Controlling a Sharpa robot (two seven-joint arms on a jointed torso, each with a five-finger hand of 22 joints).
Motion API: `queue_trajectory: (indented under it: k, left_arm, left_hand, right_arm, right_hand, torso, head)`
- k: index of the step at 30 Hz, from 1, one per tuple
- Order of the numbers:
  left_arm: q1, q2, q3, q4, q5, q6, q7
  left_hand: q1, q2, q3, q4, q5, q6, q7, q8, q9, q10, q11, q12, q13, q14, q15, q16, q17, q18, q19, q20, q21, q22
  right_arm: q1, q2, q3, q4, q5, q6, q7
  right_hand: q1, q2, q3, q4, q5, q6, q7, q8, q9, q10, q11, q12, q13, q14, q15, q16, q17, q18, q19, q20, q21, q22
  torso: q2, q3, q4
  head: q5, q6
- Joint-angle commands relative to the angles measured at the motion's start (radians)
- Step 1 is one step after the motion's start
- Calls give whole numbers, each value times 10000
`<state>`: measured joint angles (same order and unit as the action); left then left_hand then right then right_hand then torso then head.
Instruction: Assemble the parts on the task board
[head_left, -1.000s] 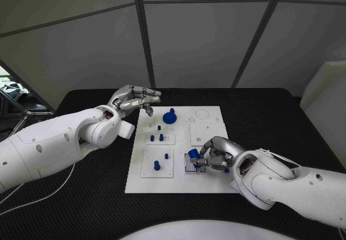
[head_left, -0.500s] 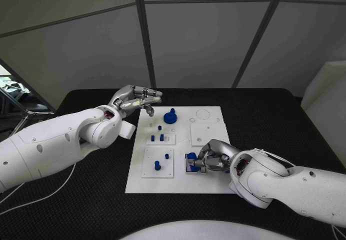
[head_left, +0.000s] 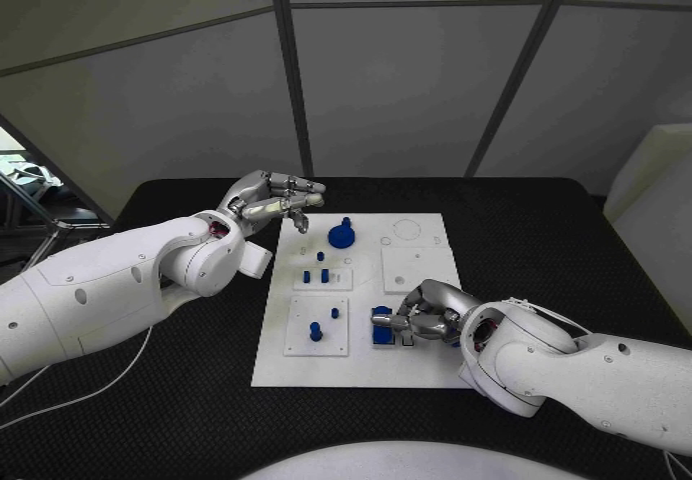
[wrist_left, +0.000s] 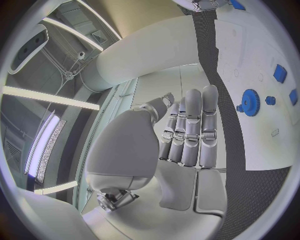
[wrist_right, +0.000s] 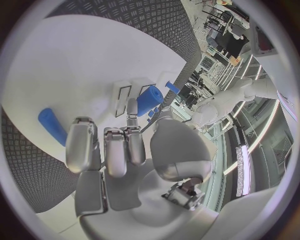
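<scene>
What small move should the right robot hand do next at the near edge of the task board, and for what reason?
Probably a slight press down to seat the part. The right robot hand grips a blue part at the near right section of the task board. The left robot hand hovers by the far left corner, holding nothing. Whether the part is already seated cannot be told.

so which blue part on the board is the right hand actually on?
The blue block at the task board's near right edge, under the right hand. The gear and small pegs stand untouched.
</scene>
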<state>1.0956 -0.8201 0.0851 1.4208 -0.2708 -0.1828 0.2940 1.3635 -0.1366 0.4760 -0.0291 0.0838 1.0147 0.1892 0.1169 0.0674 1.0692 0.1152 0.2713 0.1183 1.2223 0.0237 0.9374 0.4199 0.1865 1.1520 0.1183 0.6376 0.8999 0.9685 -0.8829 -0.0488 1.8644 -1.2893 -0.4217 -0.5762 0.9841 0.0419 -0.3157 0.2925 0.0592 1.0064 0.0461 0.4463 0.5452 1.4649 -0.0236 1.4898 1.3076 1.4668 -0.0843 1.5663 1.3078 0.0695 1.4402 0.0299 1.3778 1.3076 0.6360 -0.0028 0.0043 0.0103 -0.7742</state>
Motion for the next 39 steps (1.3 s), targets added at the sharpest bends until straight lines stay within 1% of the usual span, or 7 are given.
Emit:
queue_trajectory:
  k: [1,3,6,10,13,28,39]
  left_arm:
    - [14,2,9,9,42,83,53]
    - [14,-2,9,8,42,83,53]
    - [14,-15,9,9,42,79,53]
    - [14,-28,9,7,42,79,51]
    - [13,-25,9,-6,42,89,45]
    - [13,-7,9,-48,42,97,30]
    - [13,-26,9,-33,42,93,26]
  left_hand:
    - [-17,122,-44,13,46,-66,13,16,1,-76,-15,51,-14,-20,18,-28,-15,-37,-50,41,-51,-15]
    - [-17,122,-44,13,46,-66,13,16,1,-76,-15,51,-14,-20,18,-28,-15,-37,-50,41,-51,-15]
    - [-17,122,-44,13,46,-66,13,16,1,-76,-15,51,-14,-20,18,-28,-15,-37,-50,41,-51,-15]
    - [-17,122,-44,13,46,-66,13,16,1,-76,-15,51,-14,-20,18,-28,-15,-37,-50,41,-51,-15]
    - [-17,122,-44,13,46,-66,13,16,1,-76,-15,51,-14,-20,18,-28,-15,-37,-50,41,-51,-15]
    - [-17,122,-44,13,46,-66,13,16,1,-76,-15,51,-14,-20,18,-28,-15,-37,-50,41,-51,-15]
    - [-14,132,-47,17,47,-82,17,18,0,-96,-11,64,-19,-26,21,-27,-32,-38,-50,44,-60,-19]
  right_arm:
    - [10,7,4,40,-329,-252,80]
    - [10,-12,4,78,-409,-269,117]
    - [10,-83,4,192,-534,-283,239]
    - [9,-214,4,378,-747,-158,402]
    - [9,-286,4,480,-892,-24,452]
    - [10,-192,5,276,-1508,325,-203]
    - [10,-66,5,187,-1647,450,-78]
  right_hand:
    - [-227,-84,61,24,-73,-9,23,-75,58,636,4,-12,1903,1040,6,45,2629,-104,-28,-18,-37,116]
    - [-184,-51,154,-1,-6,20,14,-73,97,650,1,9,1925,1040,4,45,2629,-110,-12,-16,-16,144]
    - [319,-35,365,-84,725,87,-13,-80,230,677,-25,45,1966,1040,-8,45,2629,-113,6,-29,4,175]
    - [1832,-105,719,-837,1943,185,-80,-41,419,715,-86,103,2029,1040,-59,45,2629,-122,33,-66,36,227]
    - [2428,-160,833,-1202,1831,242,-106,13,533,734,-112,133,2061,1040,-80,45,2629,-127,43,-87,50,250]
    - [2966,283,1060,-1433,1925,347,-238,146,830,766,-221,176,2112,1040,-163,45,2629,-128,49,-155,49,267]
    - [3234,323,1134,-1603,1373,324,-249,151,978,770,-239,174,2121,1040,-189,45,2629,-133,52,-191,50,283]
  torso:
    - [8,5,-1]
    - [11,3,0]
    - [12,8,-5]
    - [2,5,-13]
    - [-6,6,-11]
    - [7,-4,8]
    - [10,-5,15]
  head:
    - [-2,12]
    - [-1,14]
    - [-7,9]
    - [-9,13]
    - [-16,4]
    - [-53,35]
    - [-43,19]
